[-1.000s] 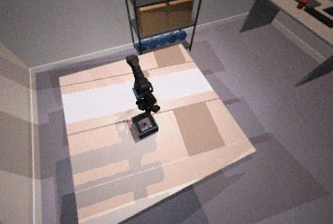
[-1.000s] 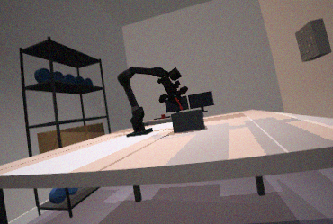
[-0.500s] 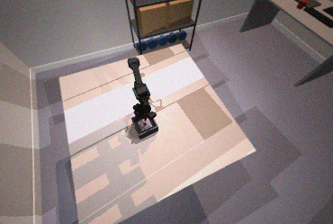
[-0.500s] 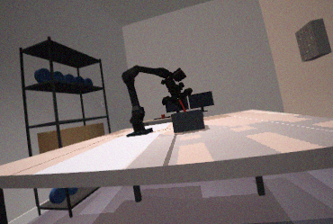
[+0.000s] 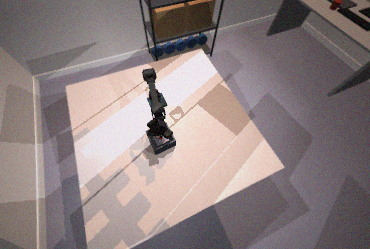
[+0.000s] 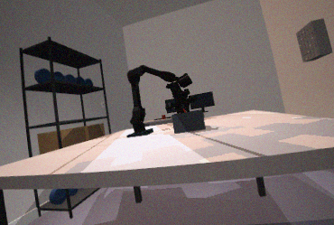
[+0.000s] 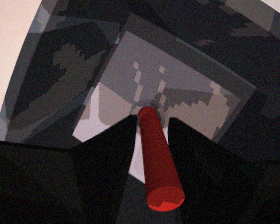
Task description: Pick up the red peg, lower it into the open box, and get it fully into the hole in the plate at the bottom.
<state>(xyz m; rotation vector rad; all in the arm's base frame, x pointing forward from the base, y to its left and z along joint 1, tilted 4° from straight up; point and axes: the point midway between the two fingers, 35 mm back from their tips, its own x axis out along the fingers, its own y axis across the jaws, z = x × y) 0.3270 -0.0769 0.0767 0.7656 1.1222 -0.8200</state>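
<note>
Jaws slightly apart around the red peg [image 6: 184,110] [image 7: 162,157], seemingly without gripping it.

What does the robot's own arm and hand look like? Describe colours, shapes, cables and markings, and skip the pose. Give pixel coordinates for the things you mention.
The arm [image 5: 155,98] [image 6: 135,92] is dark, near black, with slim links, bulkier joints and a flat foot. The hand [image 7: 152,123] has two black fingers with broad, angular sides narrowing towards the tips. I can't make out any cables or markings in these dim, grainy views.

Black shelf rack [image 5: 218,32] [image 6: 55,105], gray walls [image 5: 90,16] [image 6: 190,55]
</note>
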